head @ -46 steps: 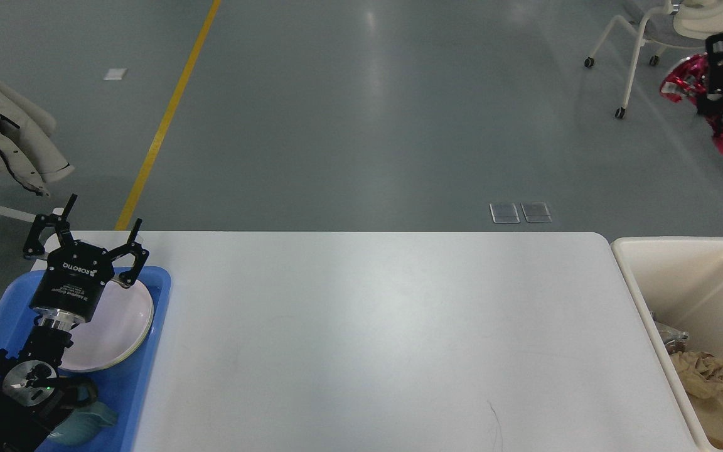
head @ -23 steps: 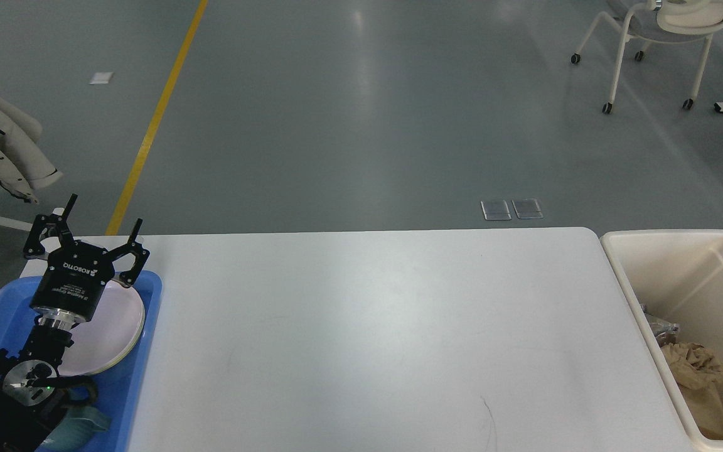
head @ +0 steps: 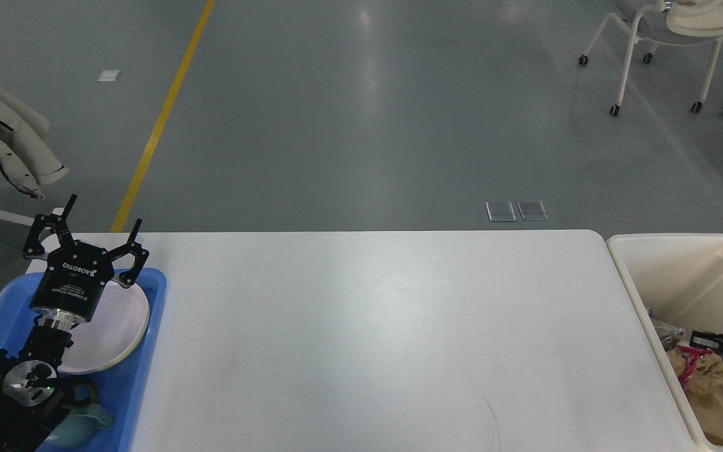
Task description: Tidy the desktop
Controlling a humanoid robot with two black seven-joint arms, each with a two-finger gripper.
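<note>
Head view: the white bench [head: 374, 339] fills the middle of the frame from its rounded far corners down to the near edge, its top bare apart from a thin dark mark close to the near edge on the right. At its left end sits a blue tray [head: 151, 351] holding a pale round plate [head: 117, 326] and, nearer the camera, a teal object [head: 82, 427] partly hidden by the arm.

The left gripper [head: 99, 216] stands above the far end of the tray, pointing away from the camera, with its two fingers spread wide apart and nothing between them. The bare stretch of the bench lies to its right, while the gripper's body covers part of the plate.

Just beyond the bench's right end is a cream bin [head: 663, 251] with crumpled brown paper [head: 710, 376] and a scrap of red material [head: 691, 366] inside. The right gripper [head: 710, 342] shows only as a dark end piece inside the bin at the frame's right edge, over that litter; its fingers cannot be told apart, so it may or may not be holding anything, and how far it is open cannot be judged. It lies off the bench, past its right end.

Behind the bench are the grey floor with a yellow line [head: 160, 119] and a white wheeled chair [head: 669, 37] at far right.
</note>
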